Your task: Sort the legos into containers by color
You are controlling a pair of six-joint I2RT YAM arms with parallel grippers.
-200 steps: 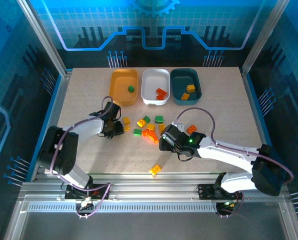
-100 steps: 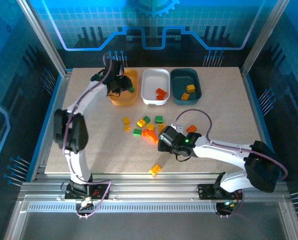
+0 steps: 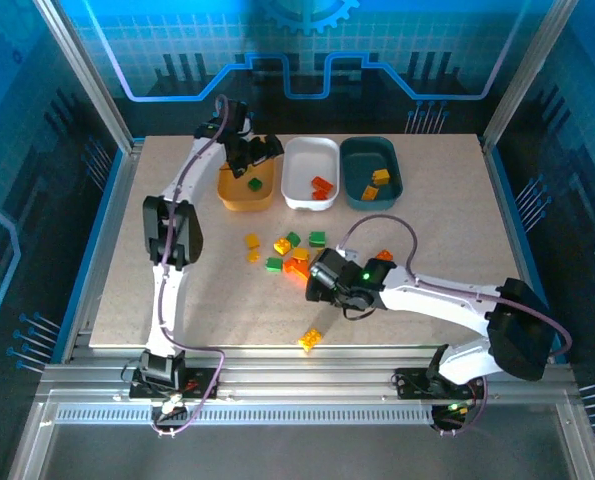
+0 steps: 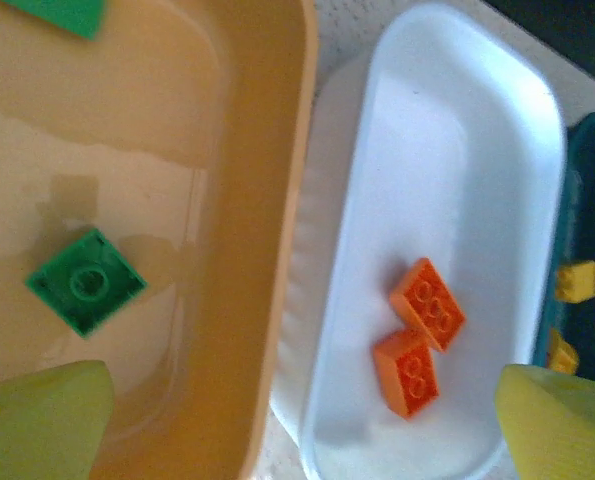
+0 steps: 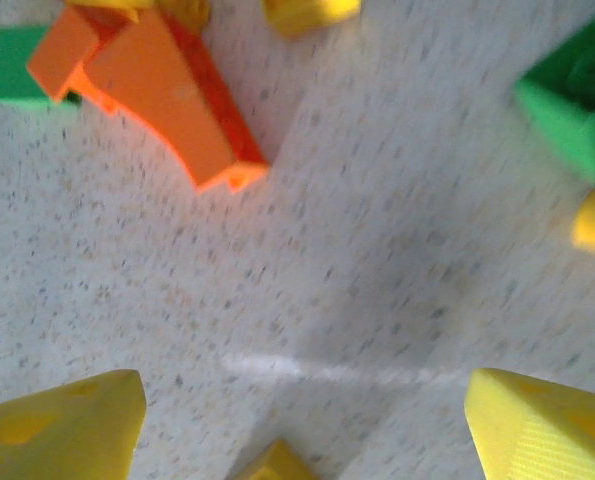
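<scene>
My left end effector (image 3: 249,158) was stretched out toward 12 o'clock on the surface (image 3: 437,230), hanging over the orange-yellow tray (image 3: 233,188). It was released. In my left wrist view its fingers (image 4: 39,422) stood wide apart with nothing between them. Below them a green brick (image 4: 85,282) lay flat on the tray floor, and the edge of a second green piece (image 4: 62,10) showed at the 11 o'clock corner of that view. Just beside that tray, toward 3 o'clock, sat the white tray (image 3: 307,158) with two orange bricks (image 4: 427,303) touching each other. Next along was the dark teal tray (image 3: 362,158), with two yellow bricks (image 4: 575,281) in it.

My right end effector (image 3: 315,283) was low over the middle of the surface, at the 5 o'clock edge of the loose pile (image 3: 299,255) of green, yellow and orange bricks. It too was released, its fingers (image 5: 62,425) spread with nothing gripped. A long orange brick (image 5: 162,95) lay ahead of it toward 11 o'clock, and a green block (image 5: 575,108) toward 2 o'clock. One lone yellow brick (image 3: 310,340) lay apart from the others, near the 6 o'clock edge of the surface.
</scene>
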